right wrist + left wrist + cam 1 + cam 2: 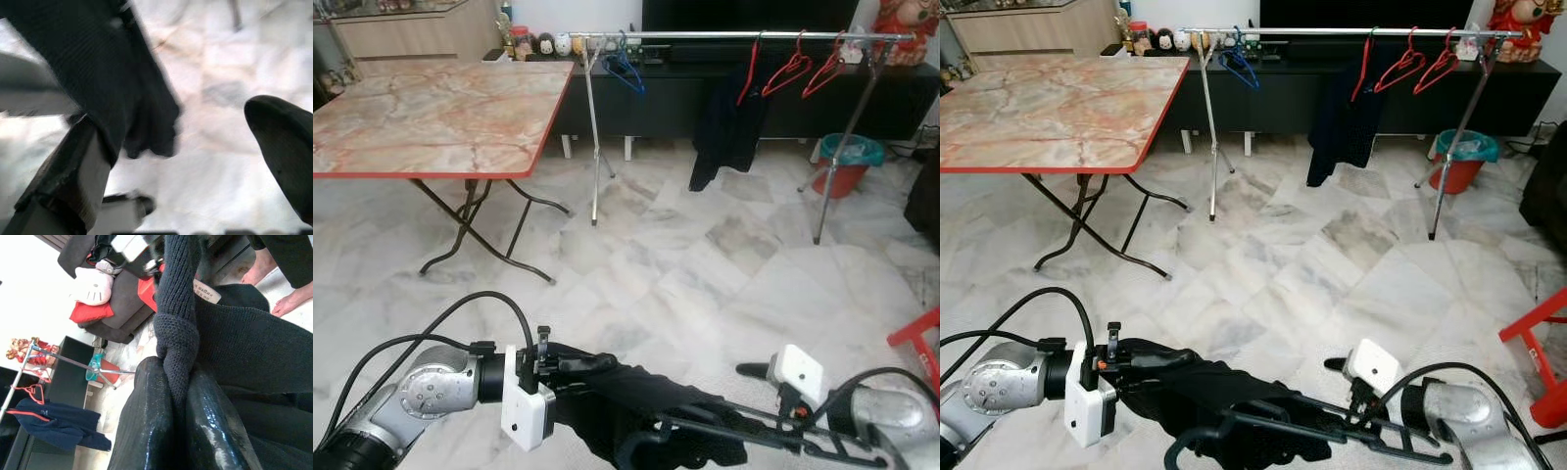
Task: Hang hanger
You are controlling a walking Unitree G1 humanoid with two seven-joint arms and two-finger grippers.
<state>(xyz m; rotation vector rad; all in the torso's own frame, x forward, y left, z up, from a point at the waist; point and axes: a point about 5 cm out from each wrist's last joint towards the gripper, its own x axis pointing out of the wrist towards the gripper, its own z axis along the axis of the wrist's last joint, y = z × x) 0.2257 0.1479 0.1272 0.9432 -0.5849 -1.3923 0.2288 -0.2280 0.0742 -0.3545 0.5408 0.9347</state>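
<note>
My left gripper [181,431] is shut on a fold of a black knit garment [646,401], held low over the floor in front of me. A black hanger [744,431] lies partly inside the garment, its hook [628,454] pointing toward my left arm. My right gripper [749,392] sits at the hanger's other end; in the right wrist view its fingers [281,147] stand wide apart, with floor between them. Across the room a metal clothes rail [734,35] carries a blue hanger [625,70], red hangers [793,69] and a dark navy garment [729,127].
A marble-top folding table [431,117] stands at the left. A red bin with a teal liner [847,162] sits under the rail's right end, and a red stool [920,343] is at the right edge. A person's bare feet [288,298] are close by.
</note>
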